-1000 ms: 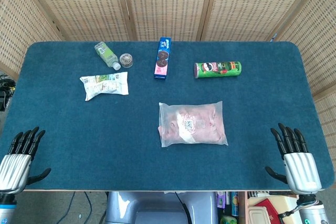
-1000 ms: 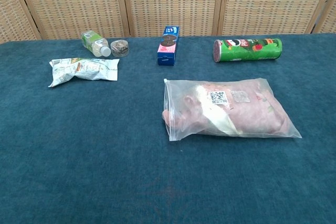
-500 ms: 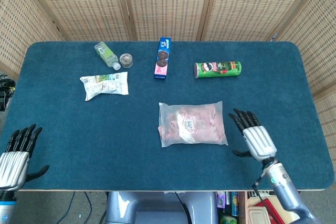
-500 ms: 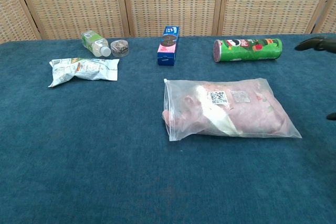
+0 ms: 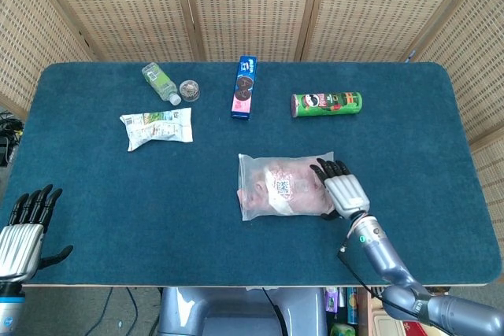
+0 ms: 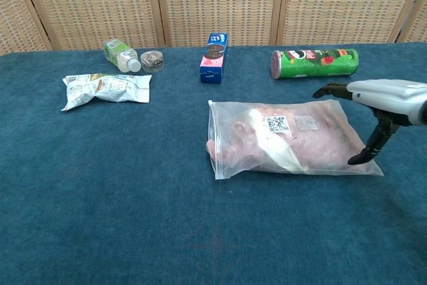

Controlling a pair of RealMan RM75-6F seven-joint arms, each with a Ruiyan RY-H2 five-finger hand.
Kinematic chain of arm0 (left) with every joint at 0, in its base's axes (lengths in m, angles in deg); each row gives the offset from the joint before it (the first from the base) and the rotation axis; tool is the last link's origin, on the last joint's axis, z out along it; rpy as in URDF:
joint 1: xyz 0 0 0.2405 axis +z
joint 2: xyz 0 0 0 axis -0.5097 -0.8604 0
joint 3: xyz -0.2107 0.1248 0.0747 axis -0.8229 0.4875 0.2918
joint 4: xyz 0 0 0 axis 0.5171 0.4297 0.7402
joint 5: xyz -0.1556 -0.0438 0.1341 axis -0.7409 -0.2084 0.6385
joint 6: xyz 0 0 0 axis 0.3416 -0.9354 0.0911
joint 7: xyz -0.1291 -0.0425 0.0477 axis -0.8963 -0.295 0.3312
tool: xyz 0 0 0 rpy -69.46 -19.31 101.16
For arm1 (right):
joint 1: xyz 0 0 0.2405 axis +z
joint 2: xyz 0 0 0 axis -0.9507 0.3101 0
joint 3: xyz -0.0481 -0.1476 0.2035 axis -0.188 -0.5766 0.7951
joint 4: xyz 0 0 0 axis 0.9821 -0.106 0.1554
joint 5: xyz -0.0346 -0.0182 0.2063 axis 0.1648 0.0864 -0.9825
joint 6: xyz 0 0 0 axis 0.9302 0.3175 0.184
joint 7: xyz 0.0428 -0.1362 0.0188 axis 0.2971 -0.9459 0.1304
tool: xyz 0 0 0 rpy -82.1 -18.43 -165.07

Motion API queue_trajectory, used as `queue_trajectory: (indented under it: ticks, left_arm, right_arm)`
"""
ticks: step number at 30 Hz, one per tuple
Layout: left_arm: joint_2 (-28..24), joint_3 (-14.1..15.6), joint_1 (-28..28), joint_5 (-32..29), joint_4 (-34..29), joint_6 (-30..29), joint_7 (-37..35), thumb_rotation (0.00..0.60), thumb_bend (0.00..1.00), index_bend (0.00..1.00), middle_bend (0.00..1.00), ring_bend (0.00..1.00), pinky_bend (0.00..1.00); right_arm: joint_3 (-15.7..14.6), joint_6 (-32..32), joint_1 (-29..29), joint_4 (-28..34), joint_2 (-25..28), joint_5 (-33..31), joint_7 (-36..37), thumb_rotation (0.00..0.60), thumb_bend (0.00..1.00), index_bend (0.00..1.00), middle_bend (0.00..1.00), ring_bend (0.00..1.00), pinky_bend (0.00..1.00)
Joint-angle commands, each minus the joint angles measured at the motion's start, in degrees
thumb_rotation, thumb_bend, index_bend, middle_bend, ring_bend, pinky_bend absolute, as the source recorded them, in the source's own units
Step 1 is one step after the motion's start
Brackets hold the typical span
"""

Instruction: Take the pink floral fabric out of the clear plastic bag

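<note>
The clear plastic bag (image 5: 287, 186) (image 6: 287, 139) lies flat at the middle of the blue table, with the pink floral fabric (image 5: 272, 179) (image 6: 320, 145) folded inside it. My right hand (image 5: 341, 189) (image 6: 383, 101) hovers over the bag's right end with its fingers apart, the thumb pointing down beside the bag's right edge; it holds nothing. My left hand (image 5: 22, 226) stays at the table's near left edge, fingers spread and empty; the chest view does not show it.
Along the far side lie a green bottle (image 5: 160, 82), a small round jar (image 5: 189, 90), a blue cookie box (image 5: 245, 87), a green chips can (image 5: 327, 104) and a white snack packet (image 5: 157, 127). Wicker screens stand behind the table.
My right hand has moved from the near right table edge leftward and forward to the bag's right end. The left hand has sunk slightly. The bag has not moved.
</note>
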Motion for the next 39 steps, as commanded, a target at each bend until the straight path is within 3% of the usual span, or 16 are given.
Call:
queue_trajectory:
  ticks: [1,11,16,19,22,23,25,27,30,34,39]
  left_arm:
    - [0.0,0.0,0.0,0.1,0.0,0.0,0.0,0.600,0.18,0.00,0.00,0.00,0.00]
    - [0.0,0.1,-0.1,-0.1,0.1,0.1,0.0,0.600,0.18,0.00,0.00,0.00,0.00]
    - [0.2,0.1,-0.3,-0.6,0.2,0.5,0.3,0.600,0.18,0.00,0.00,0.00,0.00]
    - [0.4,0.0,-0.4,-0.9,0.2,0.7,0.6,0.600,0.18,0.00,0.00,0.00,0.00]
    - [0.5,0.0,-0.5,-1.1,0.3,0.8,0.8,0.600,0.18,0.00,0.00,0.00,0.00]
    - [0.5,0.0,-0.5,-1.2,0.3,0.8,0.9,0.600,0.18,0.00,0.00,0.00,0.00]
    - [0.6,0.0,-0.6,-1.3,0.3,0.9,1.0,0.600,0.18,0.00,0.00,0.00,0.00]
    - [0.7,-0.1,-0.7,-1.4,0.3,1.0,1.1,0.600,0.18,0.00,0.00,0.00,0.00]
    - [0.7,0.0,-0.7,-1.5,0.4,1.1,1.1,0.600,0.18,0.00,0.00,0.00,0.00]
    - [0.7,-0.1,-0.8,-1.7,0.4,1.2,1.1,0.600,0.18,0.00,0.00,0.00,0.00]
    - [0.8,-0.1,-1.1,-1.9,0.4,1.6,1.1,0.600,0.18,0.00,0.00,0.00,0.00]
  right_arm:
    - [0.1,0.3,1.5,-0.4,-1.4,-2.2,-1.7,0.600,0.00,0.00,0.00,0.00,0.00]
    - [-1.5,1.0,5.4,-5.2,-4.8,-7.4,-5.4,0.600,0.00,0.00,0.00,0.00,0.00]
    - [-2.7,1.4,6.3,-7.5,-5.9,-6.9,-4.8,0.600,0.00,0.00,0.00,0.00,0.01]
    - [-3.0,1.3,6.5,-9.0,-6.7,-5.4,-3.3,0.600,0.00,0.00,0.08,0.06,0.12]
    - [-3.2,0.5,6.4,-10.4,-7.4,-3.4,-1.7,0.600,0.00,0.03,0.23,0.23,0.31]
    - [-3.3,0.1,6.3,-11.0,-7.7,-2.3,-0.7,0.600,0.01,0.10,0.29,0.29,0.38]
    - [-3.3,-0.3,6.2,-11.5,-7.8,-1.0,0.7,0.600,0.08,0.25,0.39,0.39,0.47]
    - [-3.5,-0.7,6.0,-12.3,-7.9,0.8,2.5,0.600,0.26,0.43,0.51,0.50,0.56]
    - [-3.9,-1.3,5.5,-13.2,-7.9,4.3,6.4,0.600,0.49,0.55,0.61,0.59,0.58]
    - [-4.6,-3.3,4.7,-14.2,-7.9,8.8,10.6,0.600,0.63,0.60,0.65,0.63,0.58]
    - [-6.3,-6.7,3.6,-15.1,-7.3,16.7,17.8,0.600,0.65,0.60,0.66,0.64,0.58]
